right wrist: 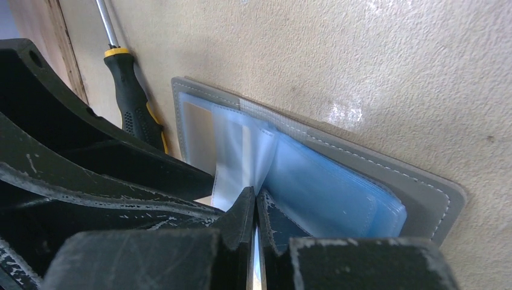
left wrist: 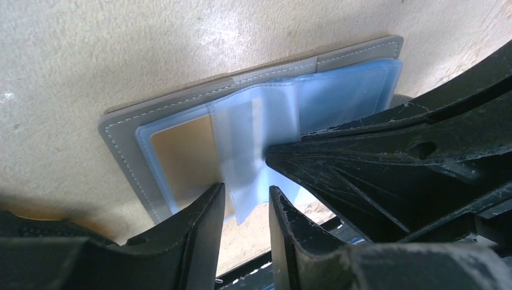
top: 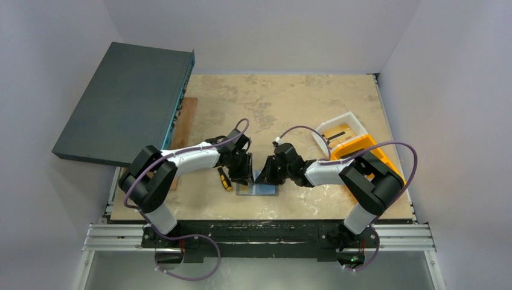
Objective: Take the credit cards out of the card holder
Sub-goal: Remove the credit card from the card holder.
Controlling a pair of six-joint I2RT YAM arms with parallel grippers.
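The card holder (top: pixel 258 189) lies open on the table near its front edge, grey outside (left wrist: pixel 121 130) with pale blue clear sleeves (right wrist: pixel 338 193) inside. A tan card (left wrist: pixel 181 151) shows in the left-hand pocket. My right gripper (right wrist: pixel 255 196) is shut, its tips pinching the edge of one raised clear sleeve (left wrist: pixel 253 133). My left gripper (left wrist: pixel 246 198) comes in from the other side with its jaws a little apart. That sleeve's lower corner hangs in the gap between them, touching neither finger. In the top view both grippers (top: pixel 244 178) (top: pixel 265 176) meet over the holder.
A black and yellow screwdriver (top: pixel 224 179) lies just left of the holder. A large dark flat box (top: pixel 127 103) overhangs the table's far left, beside a wooden board (top: pixel 184 121). At the right stand an orange bin (top: pixel 362 154) and a clear one (top: pixel 341 133).
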